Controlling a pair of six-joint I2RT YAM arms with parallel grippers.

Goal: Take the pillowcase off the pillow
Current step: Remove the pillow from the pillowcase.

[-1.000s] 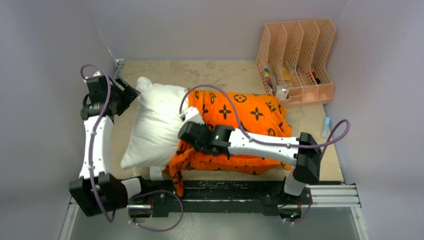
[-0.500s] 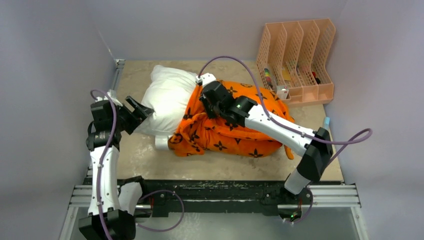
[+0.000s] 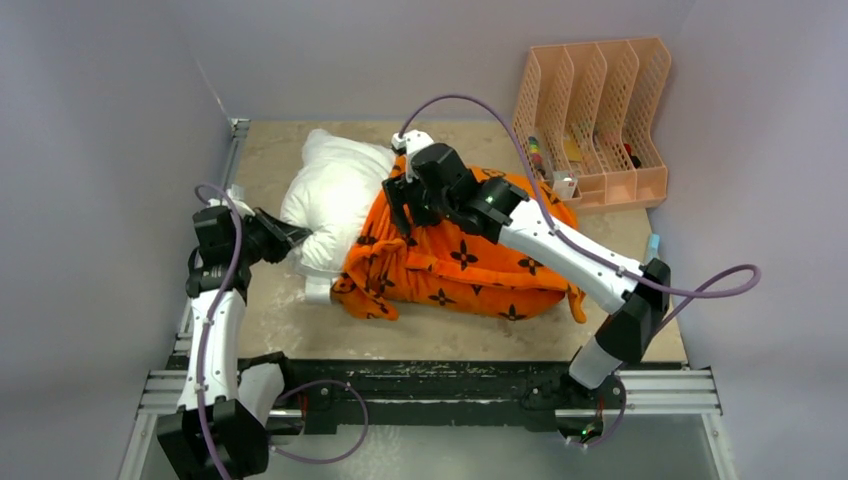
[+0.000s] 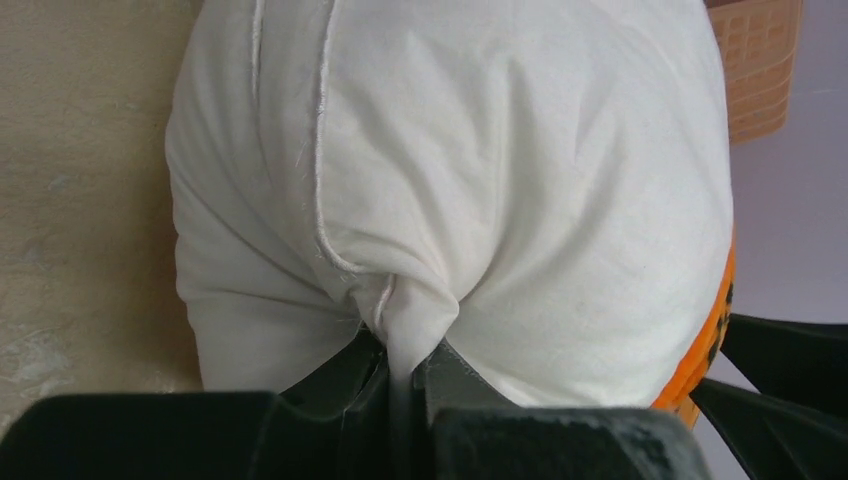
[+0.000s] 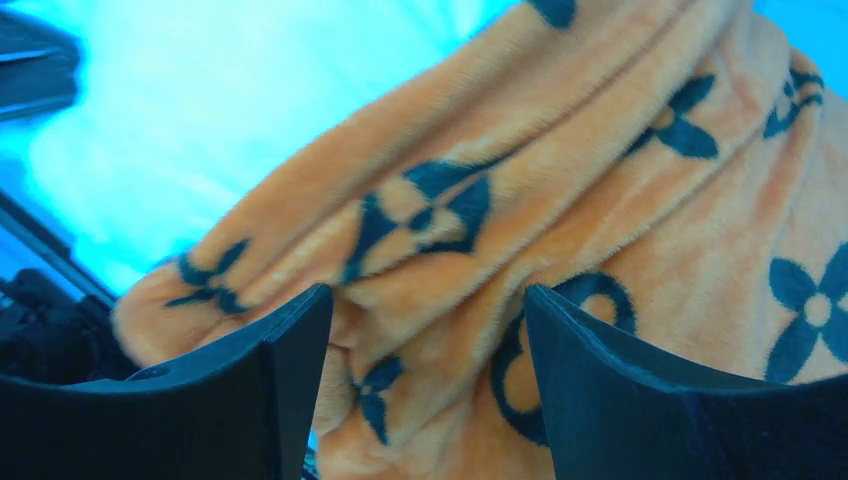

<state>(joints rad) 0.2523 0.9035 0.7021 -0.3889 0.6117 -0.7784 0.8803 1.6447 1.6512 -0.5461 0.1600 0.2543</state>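
On the pillow (image 4: 450, 180) left gripper (image 4: 405, 368) pinches a corner; right gripper (image 5: 428, 305) gapes, seemingly against the pillowcase (image 5: 600, 150).

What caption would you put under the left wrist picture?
Left gripper pinching a fold of the white pillow, orange pillowcase peeking out at the side.

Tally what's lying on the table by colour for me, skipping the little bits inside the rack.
White: 1, the pillow
Orange with black print: 1, the pillowcase
Peach: 1, the slotted rack
Pale blue: 1, a small item at the far right, too small to identify
Total: 4
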